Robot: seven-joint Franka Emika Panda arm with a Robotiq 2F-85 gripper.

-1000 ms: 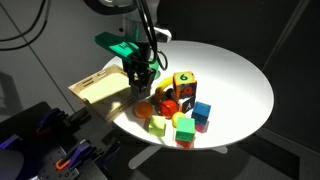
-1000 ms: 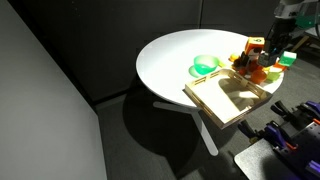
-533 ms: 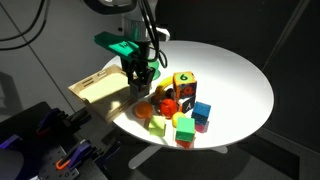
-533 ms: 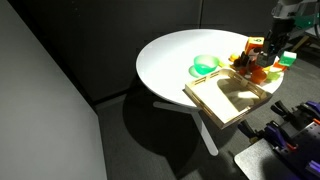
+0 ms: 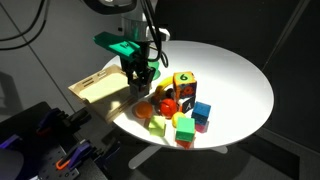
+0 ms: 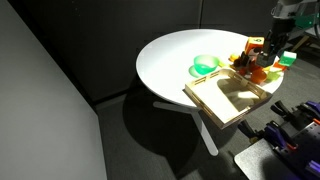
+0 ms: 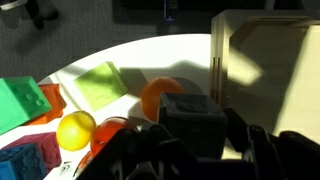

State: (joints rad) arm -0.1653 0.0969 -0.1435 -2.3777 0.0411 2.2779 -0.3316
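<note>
dark block (image 7: 190, 118), colour lost in shadow, sits clamped between the drawn-in fingers of the gripper (image 5: 140, 80), over the edge of the round white table (image 5: 235, 70) just beside the wooden tray (image 5: 93, 88). in the wrist view an orange round piece (image 7: 155, 93) lies at 11 o'clock of the block, a yellow ball (image 7: 75, 130) at 9 o'clock, the tray at 2 o'clock. in an exterior view a heap of coloured blocks (image 5: 180, 118) lies at 4 o'clock of the gripper
</note>
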